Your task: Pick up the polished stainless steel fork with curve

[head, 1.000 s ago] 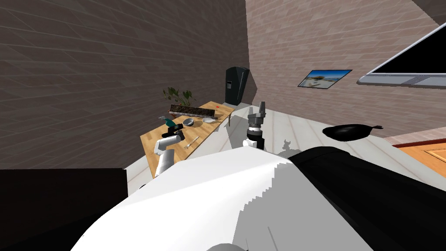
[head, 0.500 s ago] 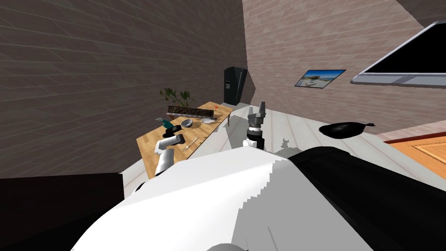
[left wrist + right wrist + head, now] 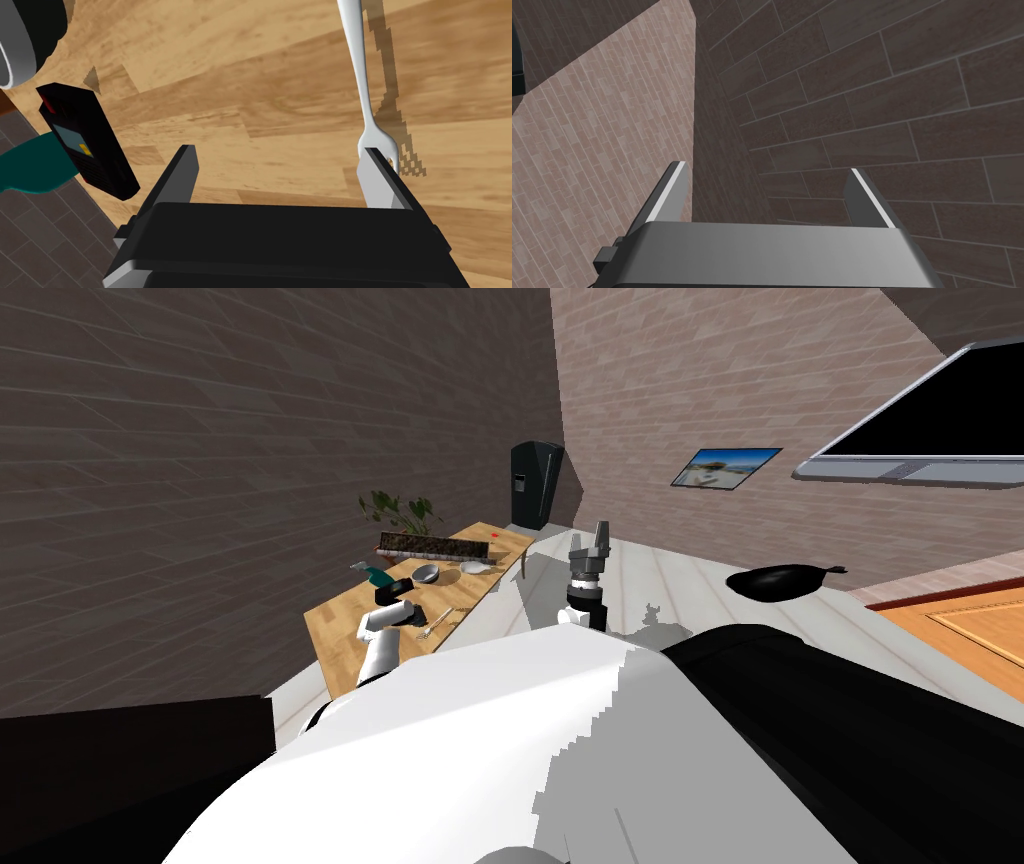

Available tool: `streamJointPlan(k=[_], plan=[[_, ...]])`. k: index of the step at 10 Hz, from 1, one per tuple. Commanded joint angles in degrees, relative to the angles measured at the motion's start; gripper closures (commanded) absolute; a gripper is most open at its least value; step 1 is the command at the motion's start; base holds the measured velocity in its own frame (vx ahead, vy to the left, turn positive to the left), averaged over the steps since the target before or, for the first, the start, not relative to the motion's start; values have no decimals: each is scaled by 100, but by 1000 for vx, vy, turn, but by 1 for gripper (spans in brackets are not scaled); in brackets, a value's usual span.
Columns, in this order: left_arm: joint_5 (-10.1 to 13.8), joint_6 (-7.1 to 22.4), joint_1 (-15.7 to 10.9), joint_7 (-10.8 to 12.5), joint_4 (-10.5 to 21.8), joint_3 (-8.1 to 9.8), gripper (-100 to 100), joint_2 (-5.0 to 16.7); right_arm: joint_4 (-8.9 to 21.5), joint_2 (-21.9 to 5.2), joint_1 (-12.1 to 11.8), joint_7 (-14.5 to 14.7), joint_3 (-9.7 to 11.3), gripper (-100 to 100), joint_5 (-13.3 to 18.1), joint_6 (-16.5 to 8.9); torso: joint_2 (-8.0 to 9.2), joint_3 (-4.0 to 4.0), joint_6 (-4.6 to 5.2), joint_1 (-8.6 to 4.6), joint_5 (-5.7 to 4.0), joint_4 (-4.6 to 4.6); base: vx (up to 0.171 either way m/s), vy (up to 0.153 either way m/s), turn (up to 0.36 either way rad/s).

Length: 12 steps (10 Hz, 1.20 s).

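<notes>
My left gripper (image 3: pixel 280 152), spread wide, is the nearer one; the fork (image 3: pixel 356 75) lies just beside one finger, not between both, its handle pointing away from the gripper.

wooden table (image 3: pixel 280 100) | black handset (image 3: pixel 86 140) at its edge | grey bowl (image 3: pixel 425 574) on it | black pan (image 3: pixel 776 582) well apart

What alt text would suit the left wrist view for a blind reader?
An open left gripper hovers over a wooden table, where a pale fork lies with its tines by one finger, not between the two. A flat black device lies near the other finger.
</notes>
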<state>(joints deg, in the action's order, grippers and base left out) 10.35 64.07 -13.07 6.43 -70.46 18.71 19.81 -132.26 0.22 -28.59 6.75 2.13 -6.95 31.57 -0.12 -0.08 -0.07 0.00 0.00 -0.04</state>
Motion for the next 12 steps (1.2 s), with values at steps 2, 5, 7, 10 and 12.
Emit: streamJointPlan(k=[2,5,7,10,12], plan=[[16,314,-105,76,396,71,-100,42,0,0,0,0,0,0,0,0,-3,-2,1,2,0,0,40,8,-40],[27,637,-209,167,817,150,-100,89,0,0,0,0,0,0,0,0,5,3,0,-2,0,1,24,2,-25],[31,781,-255,209,1047,186,-100,115,0,0,0,0,0,0,0,0,1,1,0,0,0,0,34,9,-30],[43,1139,-369,310,1540,275,-100,209,0,0,0,0,0,0,0,0,3,2,0,0,0,1,32,9,-31],[49,1309,-424,356,1760,317,-100,277,0,0,0,0,0,0,0,0,1,1,0,2,-1,1,32,14,-28]])
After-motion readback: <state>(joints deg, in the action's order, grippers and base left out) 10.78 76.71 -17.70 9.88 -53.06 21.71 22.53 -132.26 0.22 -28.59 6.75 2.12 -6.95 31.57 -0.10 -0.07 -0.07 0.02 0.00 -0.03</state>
